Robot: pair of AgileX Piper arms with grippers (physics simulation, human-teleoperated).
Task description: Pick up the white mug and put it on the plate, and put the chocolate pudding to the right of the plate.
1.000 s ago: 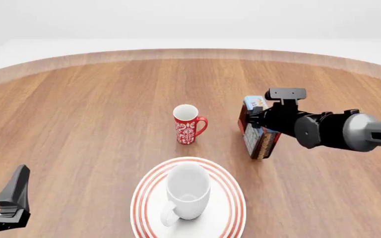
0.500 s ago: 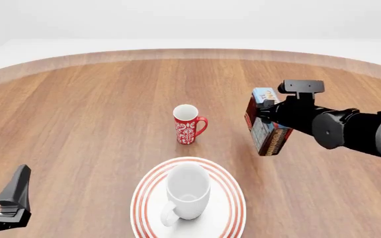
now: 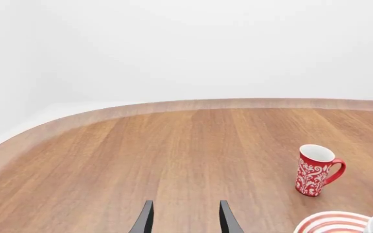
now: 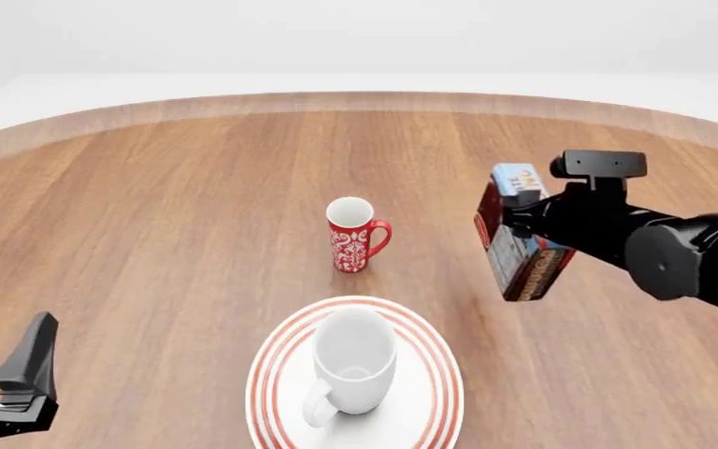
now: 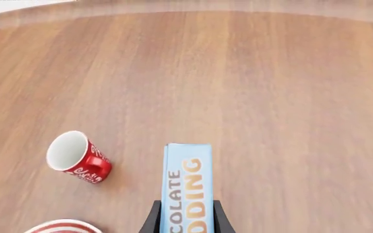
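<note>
The left gripper rests low at the near edge, fingers apart and empty. The white mug stands on the plate (that half looks done). Over the last second the right gripper, clamped on the chocolate pudding, has carried it rightward and lifted, away from the red mug. Bare table right of the plate leaves ample room.

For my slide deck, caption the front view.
Right pincer carries the chocolate pudding; white mug sits on the plate.
</note>
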